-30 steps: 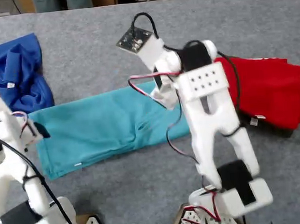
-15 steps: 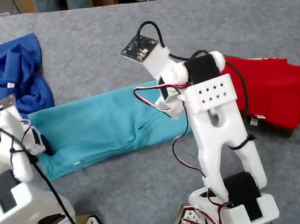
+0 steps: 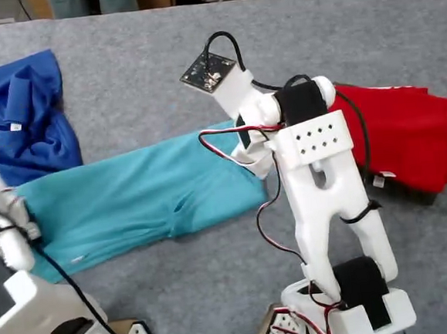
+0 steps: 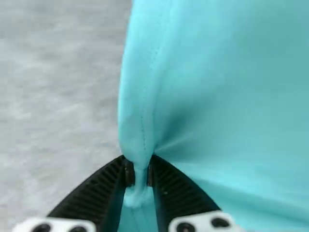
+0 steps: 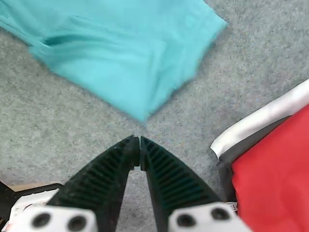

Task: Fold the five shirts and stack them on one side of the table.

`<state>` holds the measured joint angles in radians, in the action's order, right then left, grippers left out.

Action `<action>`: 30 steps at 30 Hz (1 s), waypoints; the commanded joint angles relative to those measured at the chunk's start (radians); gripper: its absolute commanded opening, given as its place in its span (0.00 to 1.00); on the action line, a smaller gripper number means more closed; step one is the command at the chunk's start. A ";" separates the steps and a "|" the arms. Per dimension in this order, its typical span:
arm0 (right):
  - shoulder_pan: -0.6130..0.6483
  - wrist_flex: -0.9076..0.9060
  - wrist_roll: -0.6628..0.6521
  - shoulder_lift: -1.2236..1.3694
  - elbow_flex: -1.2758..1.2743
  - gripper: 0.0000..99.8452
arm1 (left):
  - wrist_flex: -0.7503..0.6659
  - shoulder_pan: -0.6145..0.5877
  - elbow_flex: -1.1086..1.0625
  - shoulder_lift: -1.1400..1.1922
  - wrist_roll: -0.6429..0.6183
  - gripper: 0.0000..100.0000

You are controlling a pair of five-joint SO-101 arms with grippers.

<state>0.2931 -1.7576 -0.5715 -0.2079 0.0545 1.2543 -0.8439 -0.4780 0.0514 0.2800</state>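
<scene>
Dragged leftward since a second ago, the teal shirt [image 3: 141, 197] lies as a long strip across the table [image 3: 121, 51]. Behind its left end sits the blue shirt [image 3: 22, 113], still crumpled. At that end the left claw [image 4: 138, 176] pinches the teal hem. Just off the right end hangs the right claw [image 5: 139, 145], pressed together and empty. Right of the teal shirt, the red shirt [image 3: 399, 138] tops a folded stack [image 3: 399, 188]. Two shirts likely remain.

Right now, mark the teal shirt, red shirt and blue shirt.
teal shirt [image 3: 133, 193], high view, middle of the spread-out cloth.
red shirt [image 3: 403, 133], high view, middle of its folded top face.
blue shirt [image 3: 26, 113], high view, centre of the crumpled heap.
</scene>
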 commanded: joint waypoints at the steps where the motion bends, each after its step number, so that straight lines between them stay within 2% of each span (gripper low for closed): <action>1: -0.018 0.014 0.011 -0.041 0.033 0.01 | 0.117 -0.048 0.122 -0.055 0.089 0.03; 4: -0.028 0.014 0.009 -0.041 0.120 0.01 | 0.221 -0.024 0.208 -0.055 0.101 0.03; 8: -0.029 0.049 0.009 -0.041 0.292 0.01 | 0.345 0.071 0.302 -0.057 0.087 0.03; 12: -0.041 0.110 0.011 -0.039 0.334 0.01 | 0.368 0.194 0.351 -0.057 0.026 0.03; 15: -0.104 0.183 0.006 -0.041 0.334 0.01 | 0.411 0.269 0.387 -0.075 0.025 0.03; 19: -0.270 0.296 0.006 -0.033 0.329 0.01 | 0.423 0.386 0.392 -0.147 0.020 0.03; 23: -0.358 0.434 0.009 -0.042 0.274 0.01 | 0.413 0.545 0.400 -0.233 -0.075 0.03; 30: -0.532 0.450 0.005 -0.045 0.323 0.01 | 0.316 0.917 0.398 -0.270 -0.308 0.03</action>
<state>-0.1718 -1.3326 -0.5715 -0.2171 0.3261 1.6088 -0.0721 -0.1235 -0.1834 0.0698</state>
